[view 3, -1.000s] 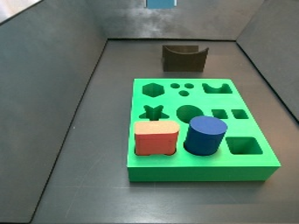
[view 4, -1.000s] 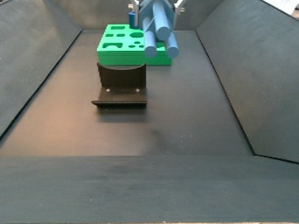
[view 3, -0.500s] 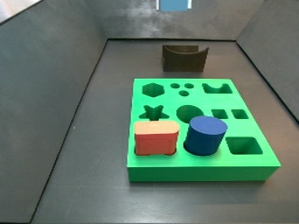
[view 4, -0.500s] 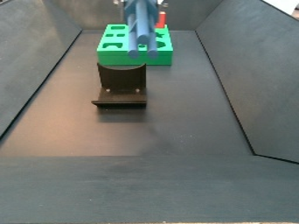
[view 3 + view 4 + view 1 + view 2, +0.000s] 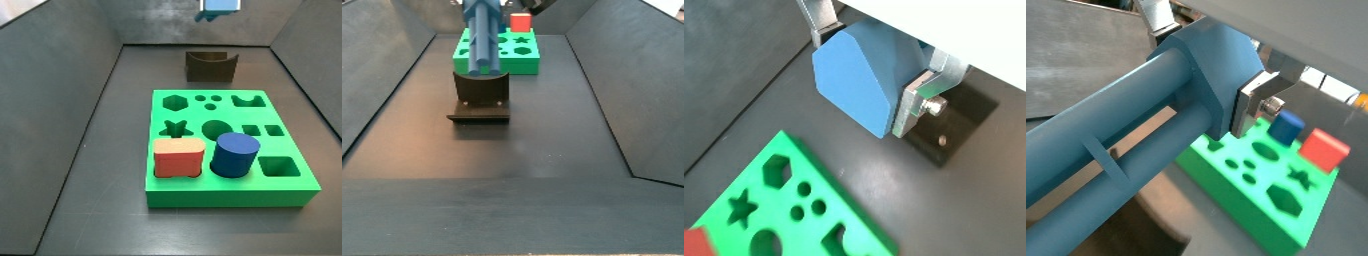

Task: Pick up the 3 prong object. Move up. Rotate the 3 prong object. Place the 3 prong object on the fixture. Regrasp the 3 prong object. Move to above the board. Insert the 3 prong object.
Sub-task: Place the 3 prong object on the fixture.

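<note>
1. Closest to the wrist cameras, the gripper [image 5: 871, 75] is clamped on the 3 prong object [image 5: 865, 78]; a silver finger [image 5: 922, 95] presses one flank and the other finger shows at the far flank.
2. Seen end-on in a wrist view, the piece shows only its flat steel-blue end face, while in a wrist view [image 5: 1133, 150] taken along its length it shows as a long ridged shaft reaching towards the camera.
3. Below the held piece in a wrist view lies the green board [image 5: 778, 200] with its star, round and hexagon holes, and the dark fixture [image 5: 951, 128] sits on the floor just past the finger.
4. A wrist view shows the red block [image 5: 1325, 150] and the blue cylinder [image 5: 1288, 125] together with the shaft; both stand on the board [image 5: 1253, 190].
5. From a side view the piece [image 5: 481, 40] hangs tilted above the fixture [image 5: 480, 97], hiding part of the board [image 5: 516, 55] behind it; whether it touches the fixture cannot be told.
6. From a side view only a small blue tip [image 5: 219, 6] shows at the top edge, above the fixture [image 5: 211, 66].
7. Under everything is a dark grey matte floor [image 5: 502, 170], with sloping grey walls [image 5: 60, 90] on each side and a grey back wall.
</note>
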Motion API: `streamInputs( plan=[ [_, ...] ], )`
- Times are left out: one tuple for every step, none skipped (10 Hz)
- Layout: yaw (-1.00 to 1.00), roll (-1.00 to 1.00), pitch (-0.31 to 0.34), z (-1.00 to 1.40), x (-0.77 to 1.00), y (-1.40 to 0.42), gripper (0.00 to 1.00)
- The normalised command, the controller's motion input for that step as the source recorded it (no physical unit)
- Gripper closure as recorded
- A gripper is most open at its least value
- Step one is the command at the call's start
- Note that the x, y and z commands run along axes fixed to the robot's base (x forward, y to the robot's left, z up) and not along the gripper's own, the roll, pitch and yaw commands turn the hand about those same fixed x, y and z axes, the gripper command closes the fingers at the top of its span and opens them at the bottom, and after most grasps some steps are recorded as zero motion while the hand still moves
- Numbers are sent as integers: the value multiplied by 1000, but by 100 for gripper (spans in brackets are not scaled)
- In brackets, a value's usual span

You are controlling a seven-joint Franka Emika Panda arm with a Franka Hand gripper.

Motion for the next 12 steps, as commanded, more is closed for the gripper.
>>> streamInputs(
  plan=[
    [-112,-1000,136,0,39,38,100],
    [-128,-1000,122,10,18,35,100],
    [-176,-1000,112,-5,33,30,100],
    [-198,-1000,118,-9,49,33,100],
    [-195,-757,94,-11,73,43,100],
    [-191,-632,76,-8,75,42,100],
    [-179,-377,28,-9,67,38,100],
    [-168,-224,-7,-1,56,27,100],
    [-225,-56,-117,-1000,72,17,100],
    [-183,-33,-141,-1000,78,19,100],
    [-125,-19,-151,-1000,90,18,100],
    [-72,-15,-149,-1000,94,15,100]
  ],
)
